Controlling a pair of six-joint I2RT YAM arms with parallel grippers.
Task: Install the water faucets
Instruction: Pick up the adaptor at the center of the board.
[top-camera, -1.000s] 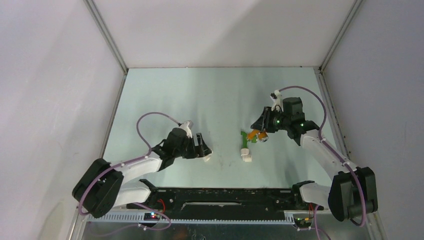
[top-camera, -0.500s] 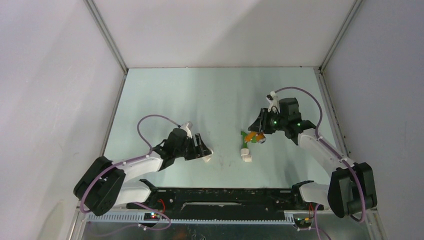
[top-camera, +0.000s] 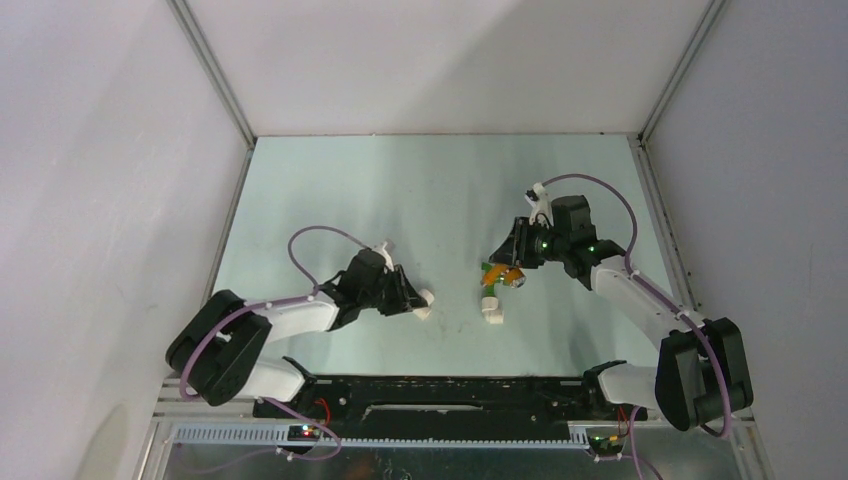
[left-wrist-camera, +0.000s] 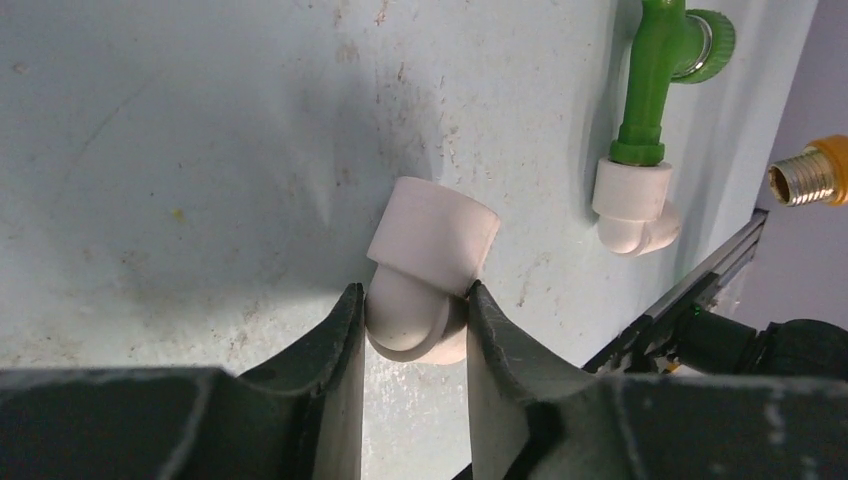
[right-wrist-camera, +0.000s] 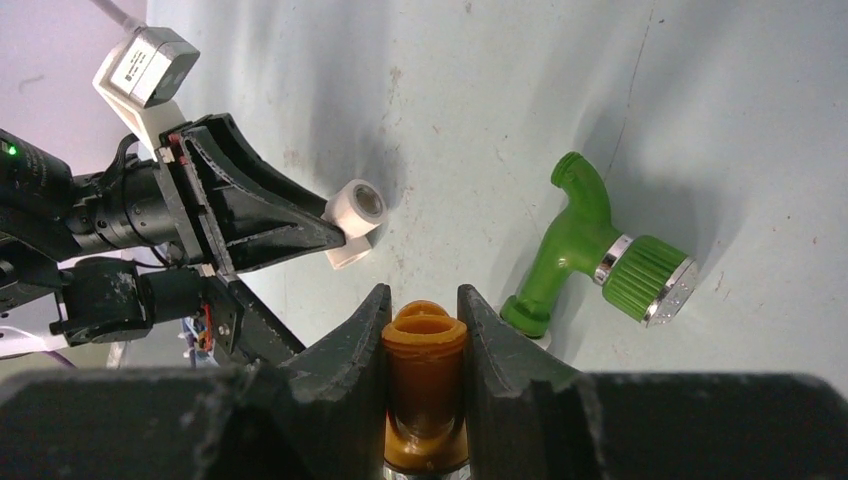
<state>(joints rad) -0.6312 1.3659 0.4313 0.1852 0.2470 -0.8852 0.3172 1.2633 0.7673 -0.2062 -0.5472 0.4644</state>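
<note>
Pinches a white elbow fitting (left-wrist-camera: 430, 240) between the left fingers (left-wrist-camera: 345, 340), closed down to a narrow gap, inner faces pressed on the rounded bend from both sides. Shows the fitting's wider socket end poking out past the fingertips, tilted up and right in the left wrist view. Sits it low against the pale worktop (left-wrist-camera: 200, 130), left of centre in the top view; cannot tell whether touching or just lifted.

Grips the orange faucet (right-wrist-camera: 425, 400) in the right fingers (right-wrist-camera: 368, 340), closed snug on its body, one finger each side, ringed round end sticking out beyond the tips. Holds it right of centre, raised off the worktop by the look of it, just beside the green faucet (right-wrist-camera: 570, 245) and not touching it. Shows a brassy threaded end on it at the right edge of the left wrist view.

Finds the green faucet lying flat on the worktop between the two sets of fingers, nearer the right ones. Has its straight stem seated in a second white elbow fitting (left-wrist-camera: 632, 200), that fitting on the near side toward the arm bases. Carries a knurled green round cap with a silvery face on one side and a short curved spout at the far end. Puts the held elbow fitting near the second one, apart, bare worktop between.
</note>
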